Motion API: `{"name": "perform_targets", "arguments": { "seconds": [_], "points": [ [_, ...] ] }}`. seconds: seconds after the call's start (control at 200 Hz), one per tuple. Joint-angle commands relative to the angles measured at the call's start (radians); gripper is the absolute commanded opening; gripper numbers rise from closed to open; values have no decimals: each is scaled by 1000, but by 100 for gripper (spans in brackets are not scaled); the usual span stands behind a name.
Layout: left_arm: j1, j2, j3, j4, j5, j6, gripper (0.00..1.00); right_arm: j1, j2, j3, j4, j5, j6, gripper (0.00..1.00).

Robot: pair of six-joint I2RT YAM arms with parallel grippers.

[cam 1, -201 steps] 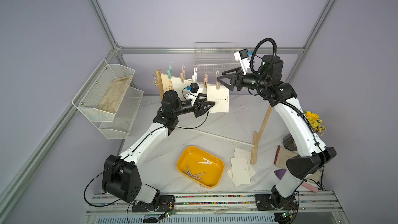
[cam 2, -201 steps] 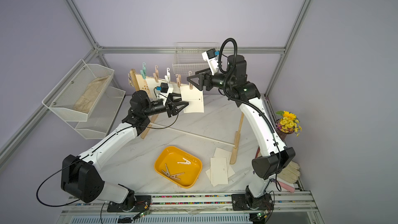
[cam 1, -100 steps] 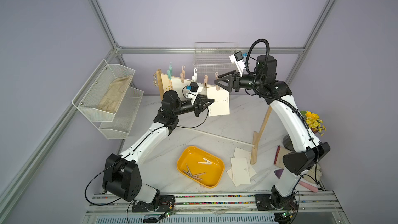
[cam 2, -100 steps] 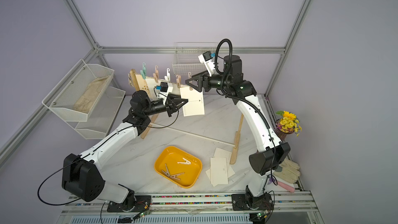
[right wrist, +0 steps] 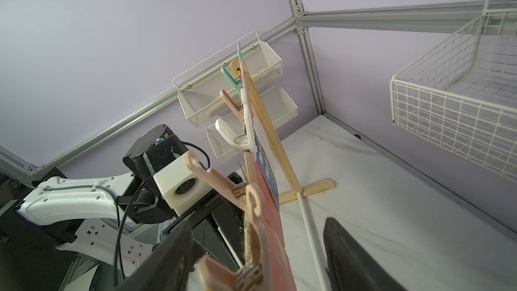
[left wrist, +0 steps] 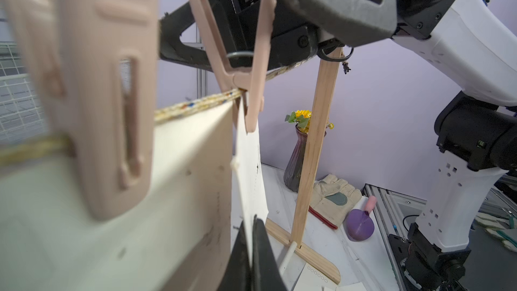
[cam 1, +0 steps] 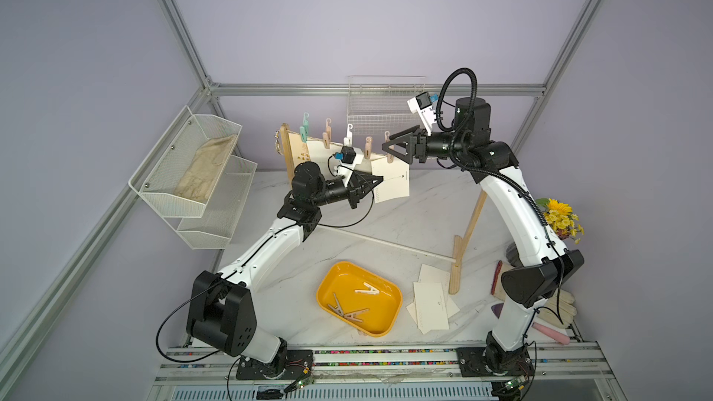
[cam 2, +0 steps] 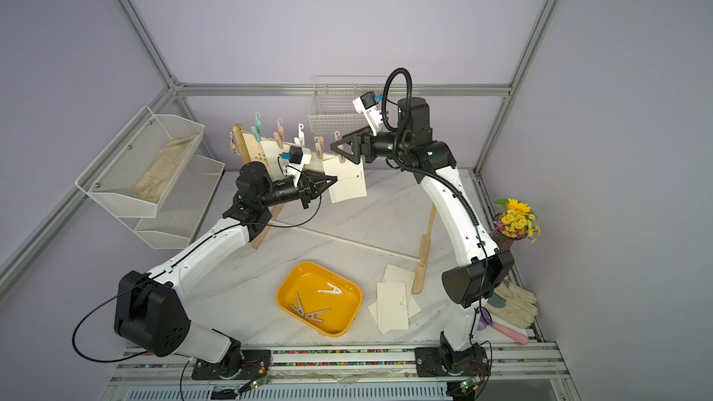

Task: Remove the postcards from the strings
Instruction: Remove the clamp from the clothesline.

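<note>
The left claw (cam 1: pixel 380 179) is clenched on the left edge of the end postcard (cam 1: pixel 391 185). This is the cream card nearest the right-hand wooden post (cam 1: pixel 472 221). In the left wrist view its two black fingers (left wrist: pixel 263 258) press the card flat from both sides. The card hangs from the string (left wrist: pixel 195 104) under a pink clothespin (cam 1: pixel 389 148)

The right claw (cam 1: pixel 391 148) is released, with its jaws wide and straddling that pin's spread handles. In the right wrist view one finger (right wrist: pixel 349 256) stands well clear of the pin, while the other is close beside it. Whether that one touches the pin cannot be told

Towards the left-hand post (cam 1: pixel 287 156), more hanging postcards (cam 1: pixel 320 154) are held by other clothespins (cam 1: pixel 349 135) in pink, white and teal. In both top views the left arm's wrist camera (cam 1: pixel 347 156) sits in front of them. From the left wrist, the neighbouring card (left wrist: pixel 167 191) and its pin (left wrist: pixel 98 93) are blurred and just beside the lens, covering much of the view

On the marble table (cam 1: pixel 424 217) a white rod (cam 1: pixel 386 243) joins the posts' feet. A yellow tray (cam 1: pixel 320 295) holds loose pins (cam 1: pixel 349 312), and loose postcards (cam 1: pixel 430 304) lie beside the right post's foot. Past that post are a vase of yellow flowers (cam 1: pixel 559 217), work gloves (left wrist: pixel 333 200) and a purple funnel (left wrist: pixel 359 225). A wire basket (cam 1: pixel 386 109) hangs on the back wall behind the right claw, and a mesh shelf (cam 1: pixel 185 171) holding folded cloth hangs on the left wall
</note>
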Motion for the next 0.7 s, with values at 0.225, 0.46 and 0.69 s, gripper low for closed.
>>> {"name": "perform_targets", "arguments": {
  "seconds": [0.225, 0.46, 0.69],
  "points": [
    [3, 6, 65, 41, 10, -43, 0, 11, 17, 23, -16, -105, -41, 55],
    [2, 22, 83, 18, 9, -61, 0, 15, 17, 13, 14, -122, -31, 37],
    [3, 16, 84, 5, 17, -68, 0, 17, 4, 5, 63, -105, -7, 23]
  ]
}}
